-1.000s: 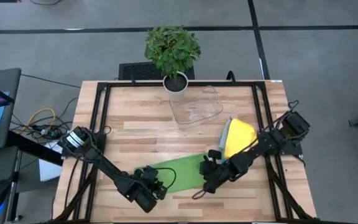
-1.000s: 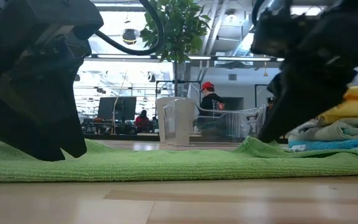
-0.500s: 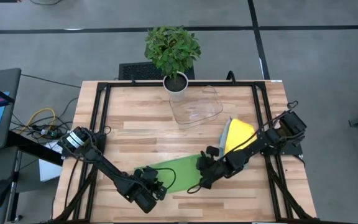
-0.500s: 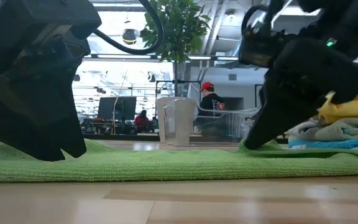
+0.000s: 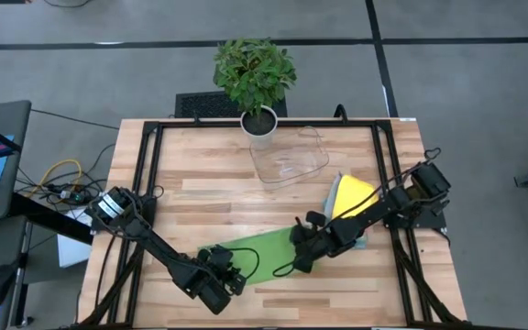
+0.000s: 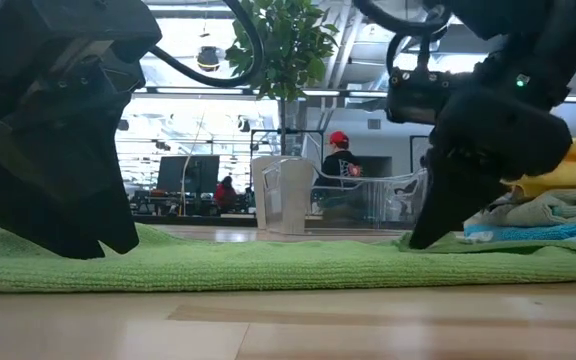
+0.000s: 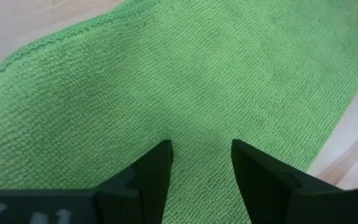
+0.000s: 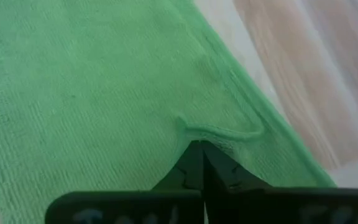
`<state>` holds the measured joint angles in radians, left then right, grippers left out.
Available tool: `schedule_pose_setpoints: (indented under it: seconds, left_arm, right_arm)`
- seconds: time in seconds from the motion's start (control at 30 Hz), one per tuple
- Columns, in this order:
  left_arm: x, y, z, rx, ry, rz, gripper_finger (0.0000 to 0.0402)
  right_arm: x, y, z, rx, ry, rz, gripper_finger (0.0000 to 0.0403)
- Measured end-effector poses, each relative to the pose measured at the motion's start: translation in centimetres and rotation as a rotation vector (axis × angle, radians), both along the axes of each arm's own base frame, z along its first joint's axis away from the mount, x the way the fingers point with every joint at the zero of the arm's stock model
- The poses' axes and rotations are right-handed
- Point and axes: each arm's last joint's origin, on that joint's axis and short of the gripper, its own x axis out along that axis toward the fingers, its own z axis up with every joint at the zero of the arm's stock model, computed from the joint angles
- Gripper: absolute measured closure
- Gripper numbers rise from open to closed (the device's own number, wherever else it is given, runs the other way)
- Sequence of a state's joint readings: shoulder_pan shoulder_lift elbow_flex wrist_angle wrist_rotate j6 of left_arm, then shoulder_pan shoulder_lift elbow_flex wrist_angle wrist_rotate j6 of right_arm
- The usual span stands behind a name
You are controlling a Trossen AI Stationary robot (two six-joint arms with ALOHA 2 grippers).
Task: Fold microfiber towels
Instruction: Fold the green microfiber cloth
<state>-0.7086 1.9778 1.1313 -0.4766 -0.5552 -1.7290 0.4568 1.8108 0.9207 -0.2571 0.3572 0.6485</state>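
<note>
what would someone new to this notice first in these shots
A green towel lies flat near the table's front edge, with the left gripper open over one end and the right gripper shut on a pinch of the other. Beside it sits a yellow-topped towel stack.

The left gripper [image 5: 230, 275] hides the green towel's [image 5: 269, 249] corner.
</note>
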Motion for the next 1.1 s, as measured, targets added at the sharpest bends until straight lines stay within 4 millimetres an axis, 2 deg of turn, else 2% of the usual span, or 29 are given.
schedule_pose_setpoints:
  seconds: [0.37, 0.47, 0.53, 0.63, 0.83, 0.97, 1.1]
  left_arm:
    - [0.0, 0.0, 0.0, 0.014, 0.008, -0.023, 0.0235]
    - [0.0, 0.0, 0.0, 0.014, 0.004, -0.017, 0.0235]
    - [0.0, 0.0, 0.0, 0.014, 0.003, -0.017, 0.0235]
    - [0.0, 0.0, 0.0, 0.012, 0.001, -0.013, 0.0235]
    - [0.0, 0.0, 0.0, 0.000, -0.012, 0.008, 0.0235]
    - [0.0, -0.1, 0.0, 0.001, -0.014, 0.003, 0.0235]
    - [0.0, -0.1, 0.0, 0.002, -0.014, 0.000, 0.0235]
  right_arm:
    - [-2.5, -0.2, 2.4, -0.021, 0.068, -0.102, 0.0397]
    - [-2.4, -0.1, 3.4, -0.022, 0.027, -0.042, 0.0391]
    - [-1.8, 0.3, 3.9, 0.007, -0.036, 0.026, 0.0366]
    - [-1.0, 0.8, 4.1, 0.020, -0.111, 0.077, 0.0307]
    - [0.1, 0.4, 1.9, 0.028, -0.091, 0.020, 0.0198]
    - [0.5, 0.0, 0.3, 0.014, -0.052, 0.003, 0.0172]
    - [0.8, -0.2, -0.6, 0.027, -0.031, -0.027, 0.0180]
